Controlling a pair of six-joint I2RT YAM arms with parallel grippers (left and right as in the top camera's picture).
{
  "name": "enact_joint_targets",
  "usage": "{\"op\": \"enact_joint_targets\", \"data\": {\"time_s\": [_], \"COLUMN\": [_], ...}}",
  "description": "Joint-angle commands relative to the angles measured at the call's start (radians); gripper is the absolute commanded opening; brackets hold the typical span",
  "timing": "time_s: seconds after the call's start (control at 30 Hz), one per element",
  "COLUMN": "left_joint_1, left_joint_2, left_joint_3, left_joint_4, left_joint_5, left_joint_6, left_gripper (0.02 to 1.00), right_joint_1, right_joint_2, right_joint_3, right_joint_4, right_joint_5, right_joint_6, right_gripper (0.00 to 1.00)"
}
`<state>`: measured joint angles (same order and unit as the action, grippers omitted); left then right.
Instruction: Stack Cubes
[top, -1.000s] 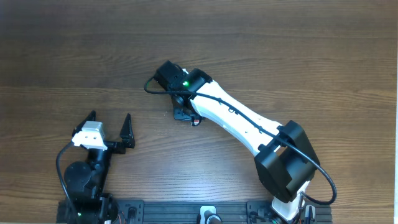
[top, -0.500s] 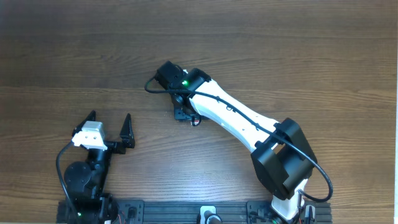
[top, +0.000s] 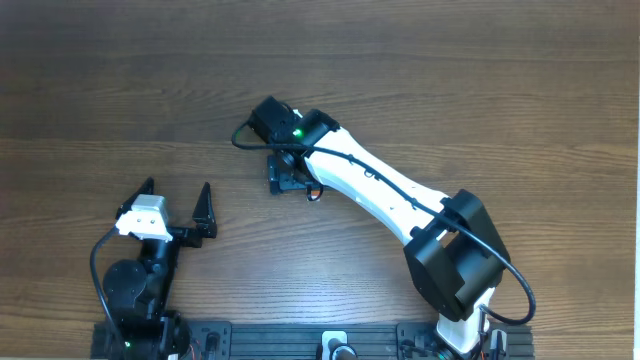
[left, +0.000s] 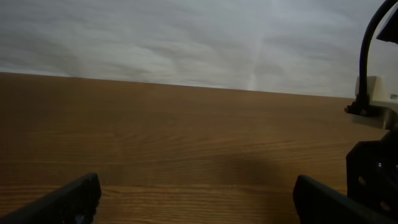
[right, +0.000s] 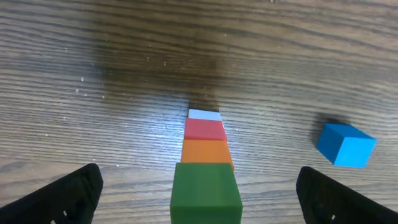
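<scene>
While the right gripper (top: 288, 178) hangs over the stack (right: 204, 149), fingers wide apart and the green cube (right: 206, 190) topmost, with the blue cube (right: 346, 144) loose nearby and the left gripper (top: 178, 187) likewise spread, any sideways swing risks toppling it.

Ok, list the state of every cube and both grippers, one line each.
green cube: top of the stack.
orange cube: stacked, directly under the green cube.
red cube: stacked, under the orange cube.
white cube: bottom of the stack, on the table.
blue cube: unstacked, on the table apart from the stack.
right gripper: open, over the stack, empty.
left gripper: open, empty.
</scene>
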<state>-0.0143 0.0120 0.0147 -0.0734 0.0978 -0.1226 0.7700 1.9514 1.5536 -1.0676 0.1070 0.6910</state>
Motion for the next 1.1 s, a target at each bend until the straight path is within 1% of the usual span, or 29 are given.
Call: {"op": "enact_joint_targets", "data": {"time_s": [0.03, 0.17, 0.3, 0.37, 0.47, 0.57, 0.6, 0.63, 0.67, 0.87, 1.1], "left_joint_1": [0.005, 0.005, 0.005, 0.005, 0.005, 0.005, 0.005, 0.005, 0.005, 0.005, 0.005], "left_joint_2": [-0.006, -0.006, -0.006, -0.006, -0.006, -0.006, -0.006, -0.006, -0.006, -0.006, -0.006], "left_joint_3": [-0.009, -0.009, -0.009, -0.009, -0.009, -0.009, -0.009, -0.009, -0.009, -0.009, -0.009], "left_joint_4": [0.005, 0.005, 0.005, 0.005, 0.005, 0.005, 0.005, 0.005, 0.005, 0.005, 0.005], "left_joint_5": [-0.005, -0.005, -0.005, -0.005, -0.005, -0.005, -0.005, -0.005, -0.005, -0.005, -0.005], "left_joint_6": [0.018, 0.018, 0.018, 0.018, 0.018, 0.018, 0.018, 0.018, 0.018, 0.018, 0.018], "left_gripper": [1.0, 1.0, 0.998, 1.0, 0.998, 1.0, 1.0, 0.996, 1.0, 0.998, 1.0], "right_joint_1": [-0.028, -0.071, -0.122, -0.146, -0.182, -0.219, -0.239, -0.246, -0.253, -0.264, -0.266], "right_joint_2": [-0.109, -0.241, -0.325, -0.357, -0.397, -0.419, -0.425, -0.425, -0.423, -0.422, -0.372], "right_joint_3": [0.066, 0.066, 0.061, 0.035, -0.055, -0.172, -0.259, -0.295, -0.37, -0.517, -0.56], "right_joint_4": [-0.019, -0.079, -0.177, -0.208, -0.204, -0.159, -0.087, -0.05, 0.029, 0.186, 0.246], "right_joint_5": [0.018, 0.03, 0.067, 0.067, 0.067, 0.056, 0.012, -0.009, -0.029, -0.035, -0.023], "right_joint_6": [-0.06, -0.095, -0.095, -0.097, -0.105, -0.112, -0.148, -0.16, -0.166, -0.184, -0.216], "right_gripper": [0.993, 0.991, 0.993, 0.991, 0.993, 0.993, 0.993, 0.993, 0.993, 0.993, 0.991]}}
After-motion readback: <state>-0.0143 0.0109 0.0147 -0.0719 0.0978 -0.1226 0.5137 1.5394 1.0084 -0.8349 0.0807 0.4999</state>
